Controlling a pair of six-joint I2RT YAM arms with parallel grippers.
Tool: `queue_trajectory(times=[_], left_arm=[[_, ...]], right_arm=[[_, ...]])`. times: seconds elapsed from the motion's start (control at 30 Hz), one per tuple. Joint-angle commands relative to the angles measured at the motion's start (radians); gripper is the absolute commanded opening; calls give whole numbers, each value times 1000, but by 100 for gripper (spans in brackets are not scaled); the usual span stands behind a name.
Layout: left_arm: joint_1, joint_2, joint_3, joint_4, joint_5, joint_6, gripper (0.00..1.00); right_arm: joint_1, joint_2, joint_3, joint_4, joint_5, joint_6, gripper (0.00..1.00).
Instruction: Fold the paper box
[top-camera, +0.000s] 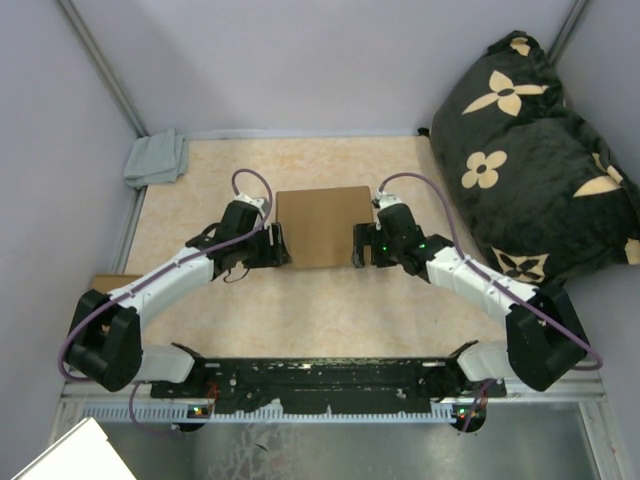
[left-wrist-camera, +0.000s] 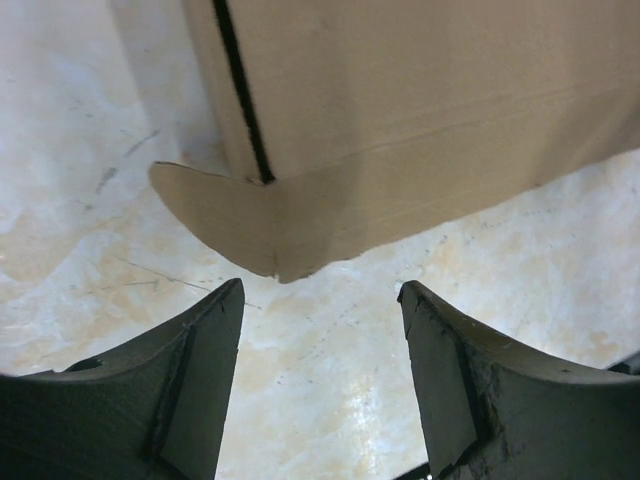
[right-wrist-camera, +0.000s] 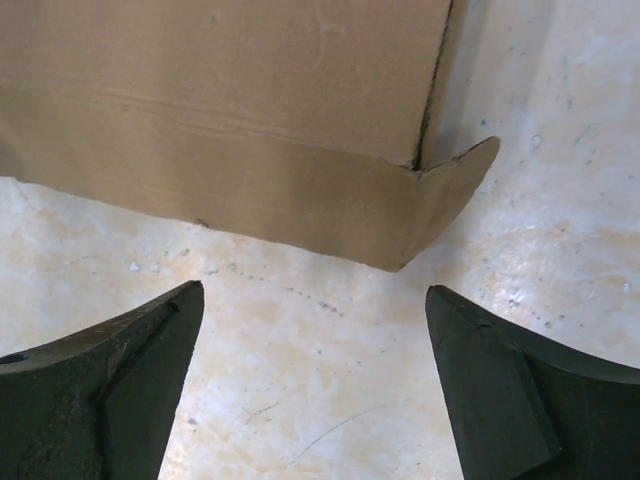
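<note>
The paper box (top-camera: 323, 226) is plain brown cardboard, lying with its lid down but the front flap not tucked in, in the middle of the beige table between both arms. My left gripper (top-camera: 279, 245) sits just off its left side, open, nothing between the fingers. In the left wrist view (left-wrist-camera: 322, 288) a rounded flap (left-wrist-camera: 240, 215) of the box sticks out toward the jaws, a short gap away. My right gripper (top-camera: 360, 246) stands off the box's right side, open and empty. In the right wrist view (right-wrist-camera: 315, 288) the box's near corner and flap (right-wrist-camera: 440, 195) lie just ahead of the fingertips, not touching.
A grey cloth (top-camera: 157, 158) lies at the table's back left corner. A black cushion with beige flowers (top-camera: 535, 150) fills the right side. A small brown cardboard piece (top-camera: 112, 283) shows at the left edge. Grey walls close in behind and to the left.
</note>
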Motion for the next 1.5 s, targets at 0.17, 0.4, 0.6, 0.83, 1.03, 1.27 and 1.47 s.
queue_trajectory(times=[0.17,0.4,0.6,0.83,1.03,1.27,1.47], left_arm=[[-5,5,-56,164,-61,-9,72],[-5,34,-68,200,-75,-9,72],[-6,65,-77,216,-87,-1,71],[-7,96,-81,237,-51,3,68],[-6,64,-78,240,28,0,64],[-7,31,-34,134,25,-1,59],[-7,37,13,37,34,-8,58]], right_arm=[[11,80,24,172,106,-54,96],[11,128,14,236,77,-68,96],[11,146,1,249,67,-68,96],[11,149,-9,255,15,-70,94],[11,118,-15,239,-67,-64,90],[11,87,13,152,-63,-49,89],[11,96,70,46,-47,-34,87]])
